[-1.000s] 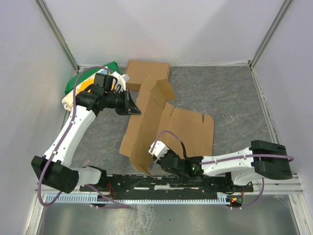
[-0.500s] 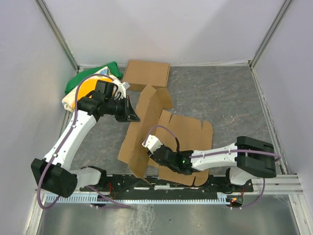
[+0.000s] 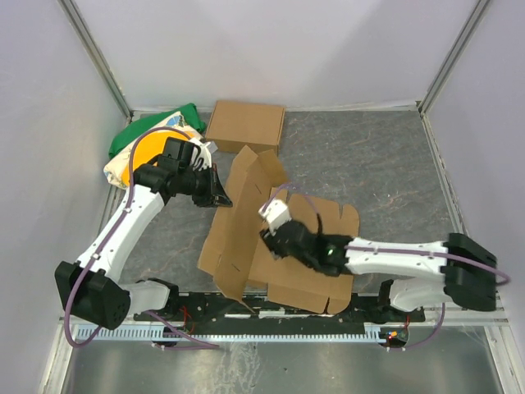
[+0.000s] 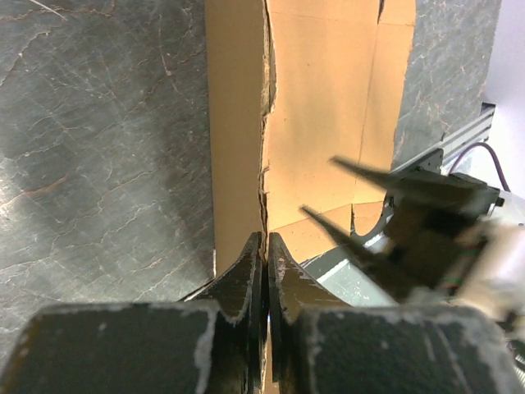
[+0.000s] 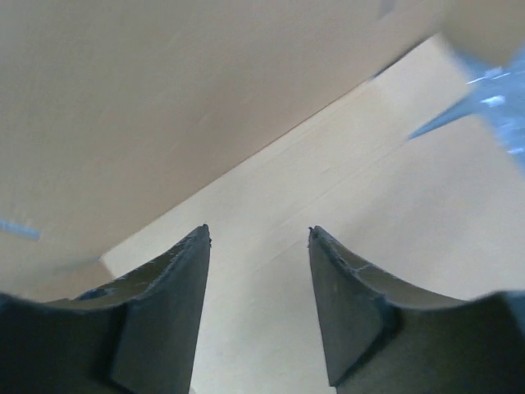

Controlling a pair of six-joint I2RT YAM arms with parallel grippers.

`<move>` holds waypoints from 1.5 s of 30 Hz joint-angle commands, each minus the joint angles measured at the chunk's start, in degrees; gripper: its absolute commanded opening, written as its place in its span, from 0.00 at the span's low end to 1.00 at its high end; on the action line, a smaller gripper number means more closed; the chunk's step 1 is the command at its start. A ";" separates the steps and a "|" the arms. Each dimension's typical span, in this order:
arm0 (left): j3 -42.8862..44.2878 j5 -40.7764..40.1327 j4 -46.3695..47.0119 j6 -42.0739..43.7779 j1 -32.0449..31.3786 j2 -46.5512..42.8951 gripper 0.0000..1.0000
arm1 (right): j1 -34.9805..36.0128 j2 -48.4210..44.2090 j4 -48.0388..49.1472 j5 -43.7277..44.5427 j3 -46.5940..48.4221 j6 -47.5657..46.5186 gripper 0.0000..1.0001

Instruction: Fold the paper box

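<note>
Matt cardboard paper box [image 3: 238,222] (rough cut edge); mottled stone-look table [image 3: 377,164].

No writing, label, brand or number can be read in any view. The paper box [image 3: 308,246] shows only plain brown faces, and the green, yellow and white bag [image 3: 141,154] is too small to show any lettering.

White arm links [image 3: 123,223], blk joints [image 3: 157,174], purple cables [image 4: 474,151], scuffed blk claw fingers [image 4: 246,272]
</note>
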 commanded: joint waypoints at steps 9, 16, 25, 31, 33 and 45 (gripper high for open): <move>1.62 -2.85 0.28 3.16 0.31 0.50 0.07 | -31.78 4.44 -13.11 -24.73 15.28 2.23 0.82; 1.96 -1.99 0.26 2.48 0.31 0.49 0.08 | -40.42 16.95 -7.45 -41.14 20.66 5.36 0.78; 1.76 -1.37 -0.56 2.54 0.31 0.18 0.09 | -41.44 24.42 -5.17 -44.78 25.18 3.82 0.77; 1.53 -1.16 -0.58 2.37 0.30 -0.02 0.09 | -42.74 27.63 -2.11 -45.86 25.32 3.39 0.76; 1.53 -1.05 -0.64 2.28 0.31 0.08 0.09 | -43.44 28.45 -0.14 -47.25 24.83 3.57 0.76; 1.53 -0.51 -0.58 1.84 0.31 0.04 0.09 | -45.58 33.00 4.79 -52.21 25.37 5.22 0.72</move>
